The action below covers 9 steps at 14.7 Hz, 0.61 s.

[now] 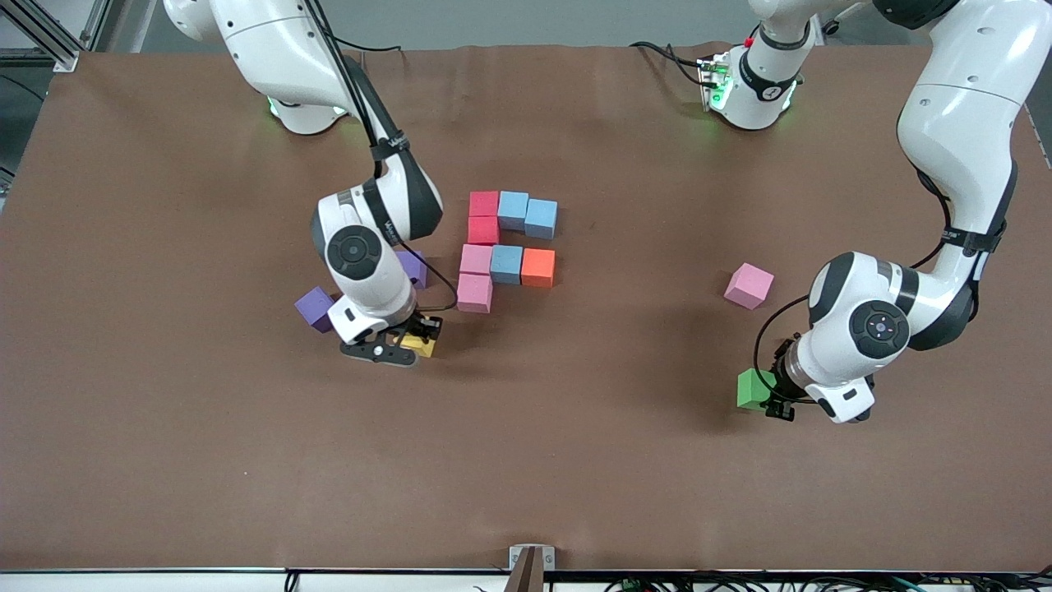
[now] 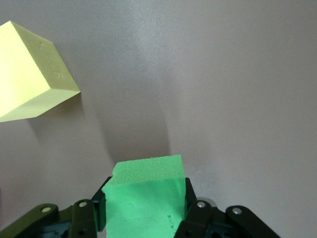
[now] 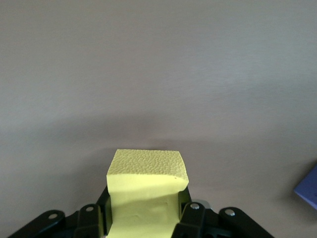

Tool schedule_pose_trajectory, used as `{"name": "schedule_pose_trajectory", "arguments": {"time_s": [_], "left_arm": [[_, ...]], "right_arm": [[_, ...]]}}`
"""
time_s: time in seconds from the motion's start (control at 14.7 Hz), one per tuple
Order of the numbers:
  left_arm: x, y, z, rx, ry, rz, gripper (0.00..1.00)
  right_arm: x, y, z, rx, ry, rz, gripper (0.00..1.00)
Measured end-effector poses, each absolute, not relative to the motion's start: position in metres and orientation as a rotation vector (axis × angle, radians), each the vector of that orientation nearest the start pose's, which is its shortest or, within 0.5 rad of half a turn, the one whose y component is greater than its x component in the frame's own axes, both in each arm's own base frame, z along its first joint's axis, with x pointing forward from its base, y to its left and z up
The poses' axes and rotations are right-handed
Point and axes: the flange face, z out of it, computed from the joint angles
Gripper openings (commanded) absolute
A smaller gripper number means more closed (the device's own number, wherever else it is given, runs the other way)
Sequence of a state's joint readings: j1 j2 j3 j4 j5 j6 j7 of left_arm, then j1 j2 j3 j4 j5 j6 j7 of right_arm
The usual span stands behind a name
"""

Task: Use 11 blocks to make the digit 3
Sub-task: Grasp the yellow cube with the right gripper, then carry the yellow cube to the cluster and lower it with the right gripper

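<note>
Eight blocks form a touching figure mid-table: red, two light blue, red, pink, light blue, orange and pink. My right gripper is shut on a yellow block just nearer the front camera than the figure. My left gripper is shut on the green block toward the left arm's end. A second yellow block lies close by in the left wrist view.
Two purple cubes sit beside the right arm's wrist; one shows at the edge of the right wrist view. A lilac-pink cube lies farther from the front camera than the green block. Brown mat covers the table.
</note>
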<state>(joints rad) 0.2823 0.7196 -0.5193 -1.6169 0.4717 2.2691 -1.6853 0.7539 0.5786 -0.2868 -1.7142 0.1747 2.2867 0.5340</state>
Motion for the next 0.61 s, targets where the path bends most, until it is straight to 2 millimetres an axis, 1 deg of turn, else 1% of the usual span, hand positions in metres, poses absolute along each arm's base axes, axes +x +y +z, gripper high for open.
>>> {"name": "schedule_pose_trajectory", "arguments": {"time_s": [0.14,0.27,0.41,0.61], "left_arm": [[0.687,-0.103,0.248,-2.551,-1.868,-0.089,0.32],[0.687,-0.104,0.248,-2.552,-1.867,-0.089,0.32],[0.687,-0.104,0.248,-2.552,-1.867,-0.089,0.32],[0.687,-0.104,0.248,-2.552,-1.867,-0.089,0.32]], "right_arm": [[0.59,0.347,0.263,-3.139,0.146,-0.041,0.01],[0.587,0.363,0.253,-3.138,0.102,-0.026,0.01],[0.582,0.372,0.247,-3.137,0.077,-0.012,0.01],[0.577,0.381,0.246,-3.133,0.053,-0.006,0.01]]}}
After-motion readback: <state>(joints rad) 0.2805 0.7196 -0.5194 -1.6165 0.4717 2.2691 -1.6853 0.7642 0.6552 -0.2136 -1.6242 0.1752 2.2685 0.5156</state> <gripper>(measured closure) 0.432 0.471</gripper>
